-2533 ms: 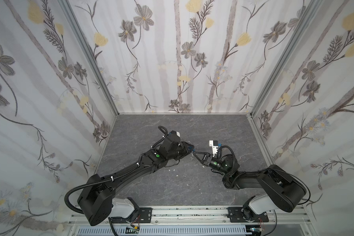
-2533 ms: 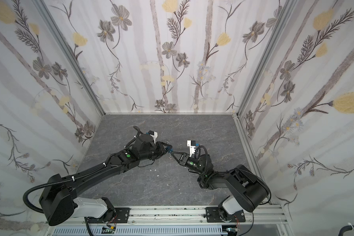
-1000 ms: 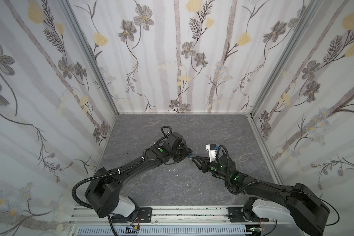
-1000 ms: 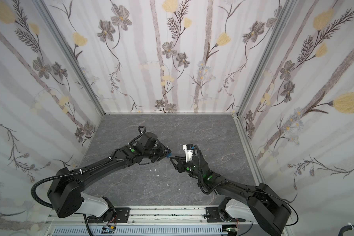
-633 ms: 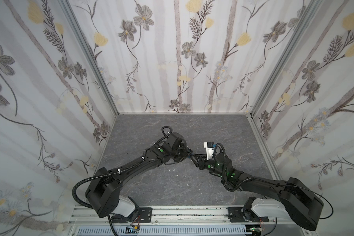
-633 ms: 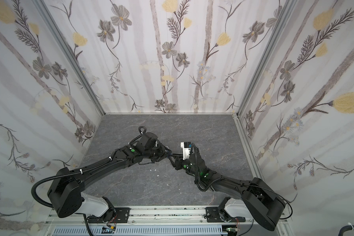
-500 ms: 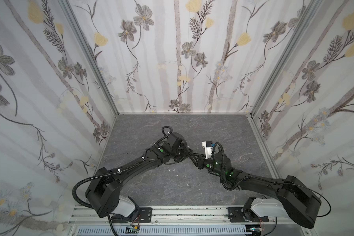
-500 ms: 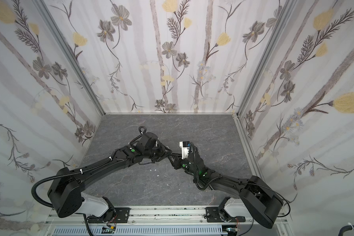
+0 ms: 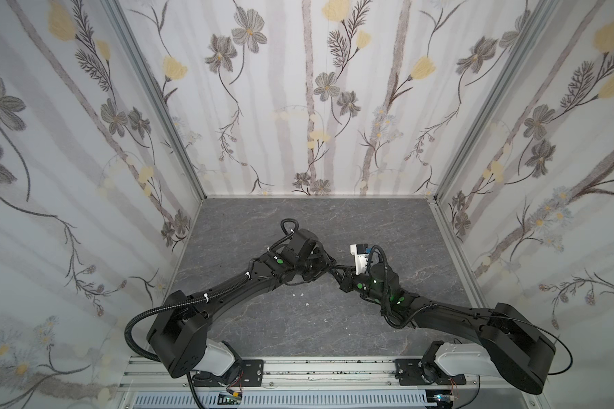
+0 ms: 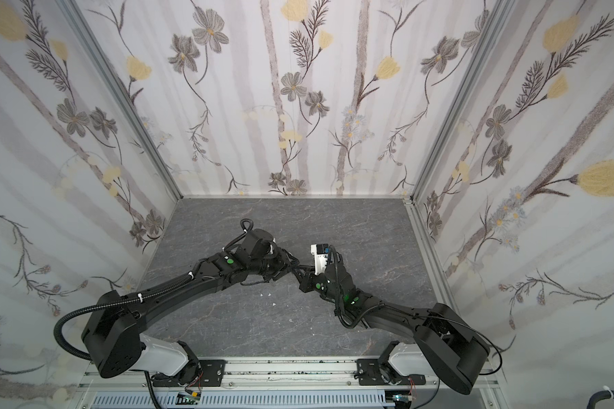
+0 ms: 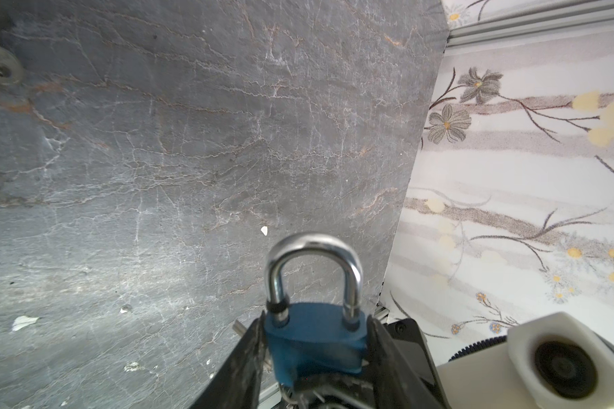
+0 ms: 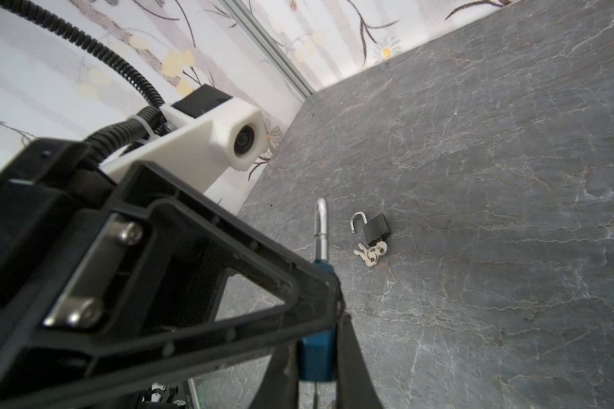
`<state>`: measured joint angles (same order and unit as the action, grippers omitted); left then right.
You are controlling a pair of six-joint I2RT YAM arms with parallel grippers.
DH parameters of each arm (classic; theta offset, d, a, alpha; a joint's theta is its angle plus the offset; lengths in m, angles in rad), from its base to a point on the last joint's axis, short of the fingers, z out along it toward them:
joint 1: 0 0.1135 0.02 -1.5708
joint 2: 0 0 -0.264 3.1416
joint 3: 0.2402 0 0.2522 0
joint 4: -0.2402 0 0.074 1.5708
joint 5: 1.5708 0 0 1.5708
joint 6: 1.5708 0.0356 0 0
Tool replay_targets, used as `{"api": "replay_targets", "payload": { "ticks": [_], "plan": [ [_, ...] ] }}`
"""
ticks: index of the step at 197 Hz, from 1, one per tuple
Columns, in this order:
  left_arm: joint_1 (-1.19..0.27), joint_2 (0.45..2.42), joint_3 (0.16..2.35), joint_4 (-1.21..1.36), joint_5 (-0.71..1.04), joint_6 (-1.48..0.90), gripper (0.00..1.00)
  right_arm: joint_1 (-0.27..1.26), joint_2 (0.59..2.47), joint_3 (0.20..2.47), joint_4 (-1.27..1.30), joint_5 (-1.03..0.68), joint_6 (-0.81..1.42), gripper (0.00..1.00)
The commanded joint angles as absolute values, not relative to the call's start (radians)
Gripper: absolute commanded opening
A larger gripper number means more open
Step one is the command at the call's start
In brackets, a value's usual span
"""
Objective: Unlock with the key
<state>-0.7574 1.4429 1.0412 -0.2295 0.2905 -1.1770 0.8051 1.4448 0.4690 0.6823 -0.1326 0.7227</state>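
Over the grey table (image 12: 475,212), the left gripper (image 11: 314,317) is opening, letting go of the blue padlock's side edges; the right gripper (image 12: 316,354) pinches its flat faces, shackle pointing past both sets of fingertips. Farther beyond them lie an open black padlock (image 12: 377,228) and keys (image 12: 369,253).
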Motion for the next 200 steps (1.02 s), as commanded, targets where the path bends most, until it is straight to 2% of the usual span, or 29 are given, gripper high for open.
{"api": "replay_targets", "payload": {
  "ticks": [1,38,101,145,200],
  "plan": [
    [-0.746,1.422,1.038,-0.215,0.309,-1.125,0.53,0.793,1.417,0.457,0.717,-0.182,0.696,0.0],
    [-0.711,1.359,1.016,-0.238,0.332,-1.045,0.58,0.747,1.357,0.428,0.692,-0.281,0.668,0.0],
    [-0.631,1.265,1.04,-0.366,0.463,-0.816,0.58,0.602,1.31,0.441,0.588,-0.593,0.592,0.0],
    [-0.623,1.264,1.082,-0.503,0.536,-0.614,0.57,0.571,1.302,0.473,0.51,-0.743,0.525,0.0],
    [-0.625,1.267,1.091,-0.527,0.596,-0.547,0.56,0.569,1.307,0.491,0.488,-0.855,0.489,0.0]
  ]
}}
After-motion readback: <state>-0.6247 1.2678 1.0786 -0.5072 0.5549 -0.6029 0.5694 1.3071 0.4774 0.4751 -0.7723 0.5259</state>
